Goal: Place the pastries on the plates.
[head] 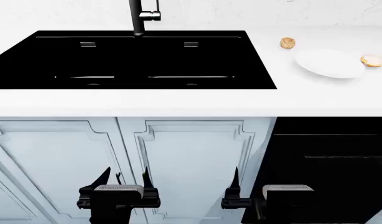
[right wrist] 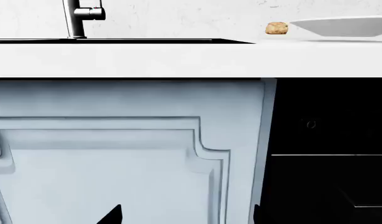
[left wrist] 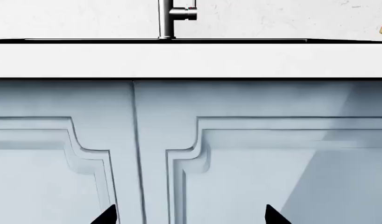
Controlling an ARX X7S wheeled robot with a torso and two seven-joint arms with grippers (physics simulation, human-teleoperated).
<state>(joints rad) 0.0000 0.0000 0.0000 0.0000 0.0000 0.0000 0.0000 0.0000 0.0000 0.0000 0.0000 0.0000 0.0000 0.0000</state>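
Both of your hands hung low in front of the cabinet doors, well below the table. Your left hand had its fingers spread apart with nothing between them. Your right hand showed only one dark finger clearly in the head view, but its wrist camera caught two tips set apart, so it too looked released and empty.

Moving outward and up, the black sink with its faucet sat straight ahead of your left hand. The task's things all lay on the table beyond the sink's right edge: the golden-brown bun stood just beside the plain white plate, apart from it, and the iced doughnut rested at that plate's far right rim; whether it touched the rim could not be told. No ringed plate was in view.

Everything lay up and to the right of both hands, so your right arm was plainly the nearer one. The bun sat closest to it, with the doughnut further right. Neither pastry was on a plate yet.
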